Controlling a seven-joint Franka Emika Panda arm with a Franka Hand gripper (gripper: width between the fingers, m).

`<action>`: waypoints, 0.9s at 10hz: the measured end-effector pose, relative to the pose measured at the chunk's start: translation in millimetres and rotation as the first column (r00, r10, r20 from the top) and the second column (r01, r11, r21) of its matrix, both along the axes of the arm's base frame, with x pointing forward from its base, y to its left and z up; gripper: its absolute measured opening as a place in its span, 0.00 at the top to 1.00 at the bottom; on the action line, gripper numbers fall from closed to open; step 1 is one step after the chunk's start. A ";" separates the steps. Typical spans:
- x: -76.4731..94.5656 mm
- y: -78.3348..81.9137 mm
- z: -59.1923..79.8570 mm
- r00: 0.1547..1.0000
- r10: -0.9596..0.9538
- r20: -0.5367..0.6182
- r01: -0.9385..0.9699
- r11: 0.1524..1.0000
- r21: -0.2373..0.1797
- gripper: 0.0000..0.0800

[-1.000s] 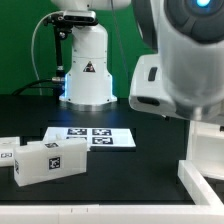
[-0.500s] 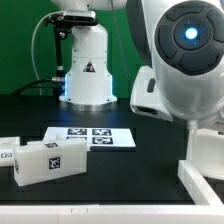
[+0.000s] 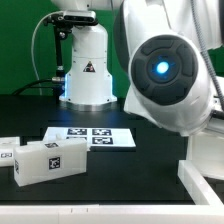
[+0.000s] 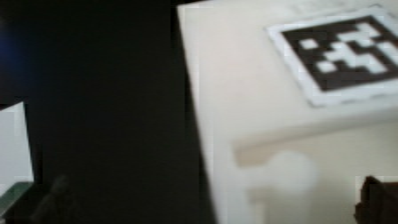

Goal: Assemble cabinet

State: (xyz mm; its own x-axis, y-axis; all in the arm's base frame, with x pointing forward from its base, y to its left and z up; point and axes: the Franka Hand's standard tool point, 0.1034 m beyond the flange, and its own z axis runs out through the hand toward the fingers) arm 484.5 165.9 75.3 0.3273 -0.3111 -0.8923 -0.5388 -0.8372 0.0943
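In the wrist view a big white part with a black-and-white tag (image 4: 347,50) fills the picture very close below me; it looks like the cabinet (image 4: 285,130). My gripper (image 4: 210,205) is open and empty. One dark fingertip (image 4: 45,200) is over the black table and the other (image 4: 377,200) is over the white face. In the exterior view the arm (image 3: 165,70) hides the gripper. Only a white edge of the cabinet (image 3: 207,148) shows behind it at the exterior view's right.
A smaller white tagged block (image 3: 50,160) lies at the exterior view's left with another white piece (image 3: 7,152) behind it. The marker board (image 3: 90,137) lies mid-table. A white bar (image 3: 200,187) runs along the lower right. The robot base (image 3: 85,65) stands at the back.
The arm's big joint with the blue light has swung down and toward the exterior view's left, covering more of the right side. The parts on the table have not moved.
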 end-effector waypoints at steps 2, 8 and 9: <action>-2.2 4.7 1.6 1.000 0.005 -0.003 -0.005 1.000 0.005 0.00; -0.5 6.3 8.3 0.997 0.070 0.029 -0.069 0.997 -0.020 0.00; -0.4 5.0 7.8 0.997 0.068 0.028 -0.067 0.998 -0.021 0.00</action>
State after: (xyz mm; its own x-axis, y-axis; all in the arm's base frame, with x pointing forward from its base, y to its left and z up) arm 484.1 170.9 83.1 0.3731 -0.3047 -0.8763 -0.4838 -0.8698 0.0965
